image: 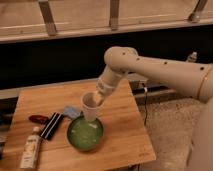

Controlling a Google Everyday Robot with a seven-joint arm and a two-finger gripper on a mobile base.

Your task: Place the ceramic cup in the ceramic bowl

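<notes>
The ceramic cup [90, 107] is a pale tapered cup, held tilted just above the far rim of the ceramic bowl [85, 134]. My gripper [98, 97] is shut on the cup's rim, reaching down from the white arm at the upper right. The green glossy bowl sits on the wooden table [125, 135], near its middle front. The cup's base hangs over the bowl's back edge; whether it touches the bowl I cannot tell.
Left of the bowl lie a black flat bar [51, 126], a red object [38, 119], a pale bottle [31, 148] and a small blue-grey item [71, 111]. The table's right edge drops off to a speckled floor [165, 125]. A dark wall runs behind.
</notes>
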